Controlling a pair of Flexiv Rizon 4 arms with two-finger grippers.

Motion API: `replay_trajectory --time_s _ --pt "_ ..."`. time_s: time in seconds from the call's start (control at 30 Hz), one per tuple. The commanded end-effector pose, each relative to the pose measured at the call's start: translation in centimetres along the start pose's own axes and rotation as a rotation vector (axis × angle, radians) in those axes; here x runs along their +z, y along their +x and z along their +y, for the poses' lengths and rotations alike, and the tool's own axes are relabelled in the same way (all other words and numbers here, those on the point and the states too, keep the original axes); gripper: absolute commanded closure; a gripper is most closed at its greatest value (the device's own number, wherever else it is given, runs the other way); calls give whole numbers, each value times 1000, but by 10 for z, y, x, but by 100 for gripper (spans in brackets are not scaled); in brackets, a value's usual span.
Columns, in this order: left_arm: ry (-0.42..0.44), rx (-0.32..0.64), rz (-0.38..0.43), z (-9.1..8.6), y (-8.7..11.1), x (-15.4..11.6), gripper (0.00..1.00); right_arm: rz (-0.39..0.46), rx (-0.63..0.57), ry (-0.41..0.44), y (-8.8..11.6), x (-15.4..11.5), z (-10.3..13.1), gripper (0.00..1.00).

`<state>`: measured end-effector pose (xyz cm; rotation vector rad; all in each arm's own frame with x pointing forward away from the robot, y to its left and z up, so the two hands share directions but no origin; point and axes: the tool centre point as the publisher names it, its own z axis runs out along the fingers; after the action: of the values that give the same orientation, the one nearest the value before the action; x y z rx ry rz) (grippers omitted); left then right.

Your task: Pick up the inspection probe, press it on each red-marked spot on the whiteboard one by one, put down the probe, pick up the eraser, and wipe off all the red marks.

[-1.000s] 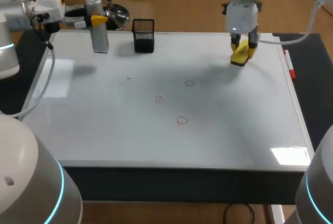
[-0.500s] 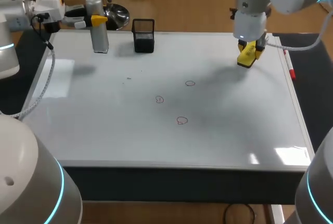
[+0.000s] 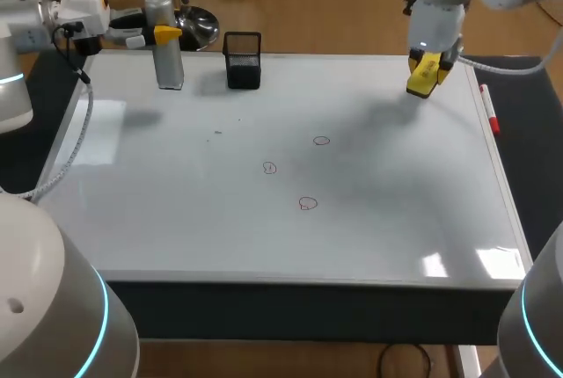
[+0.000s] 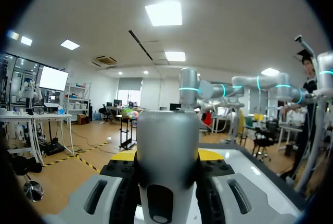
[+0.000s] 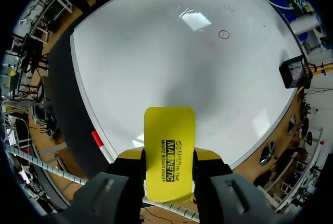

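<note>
- Right arm's fingers point(image 3: 429, 67) are clamped on the yellow eraser point(image 5: 169, 146), one finger on each long side. The eraser's long axis runs out along the fingers, with its free end sticking past the tips.
- Eraser hangs above the whiteboard point(image 3: 396, 220), not touching it, over the corner farthest from the marks.
- Key relation: three red marks lie behind and to the left of the right fingers and well apart from them, toward the board's middle. Nearest mark point(image 3: 321, 141), then the middle mark point(image 3: 269, 167), then the farthest mark point(image 3: 306, 204).
- The right arm is the nearer one, and bare board lies between the eraser and the marks.
- Judgement: the wipe needs a move back, left and down until the eraser's face sits flat on the board.
- Left arm's fingers point(image 3: 167, 33) are closed around the silver probe point(image 4: 167, 140), which stands upright between them. The probe's foot is at the board's far edge, well away from the marks.
- Black mesh basket point(image 3: 243, 60) sits just beside the probe, off the wiping path.
- Red pen point(image 3: 489, 112) lies along the board's rim beside the right fingers; watch it on any sideways swing.
- Board edges are close ahead of and beside the right fingers, with open room only behind and to the left.
</note>
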<state>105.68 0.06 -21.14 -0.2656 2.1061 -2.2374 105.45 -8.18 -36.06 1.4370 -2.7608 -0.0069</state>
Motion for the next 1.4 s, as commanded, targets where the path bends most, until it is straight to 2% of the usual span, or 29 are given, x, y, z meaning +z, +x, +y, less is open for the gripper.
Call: replay_trajectory --time_s 0.03,1.4 --pt "0 2 -5 -1 2 0 100 39 -9 -38 -11 3 -14 100" --pt "0 2 -5 -1 2 0 100 55 -6 -49 -16 8 -16 100"
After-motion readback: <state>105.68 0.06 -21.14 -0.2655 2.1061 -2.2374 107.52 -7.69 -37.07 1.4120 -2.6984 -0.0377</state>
